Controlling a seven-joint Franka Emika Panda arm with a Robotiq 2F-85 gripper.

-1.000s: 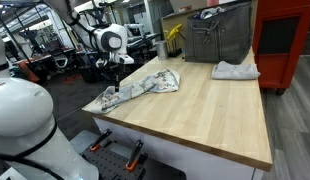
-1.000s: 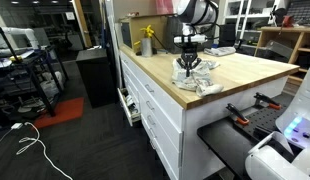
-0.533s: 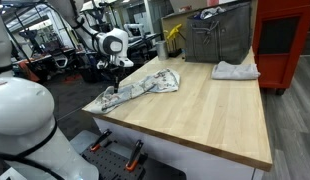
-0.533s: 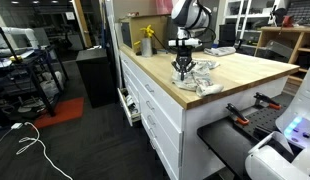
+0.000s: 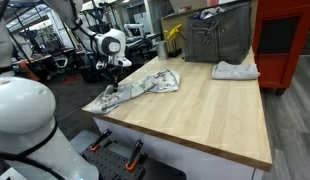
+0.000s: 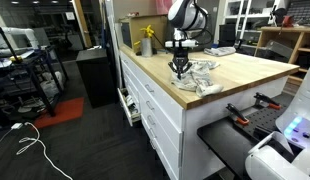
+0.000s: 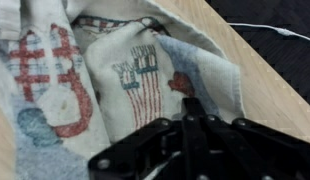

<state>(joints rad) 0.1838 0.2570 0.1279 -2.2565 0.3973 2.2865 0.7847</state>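
In an exterior view the tool stands upright over a corner of the table, closed tight on one end of the crumpled cloth, whose limp rest trails over the pale wood

In an exterior view the tool pinches the cloth near the table edge, so the soft fabric bunches there

In the wrist view the black tool meets on a fold of thin woven cloth, printed with red and blue flag motifs

Open tabletop mid-bench, patterned cloth near edge, metal bin far end
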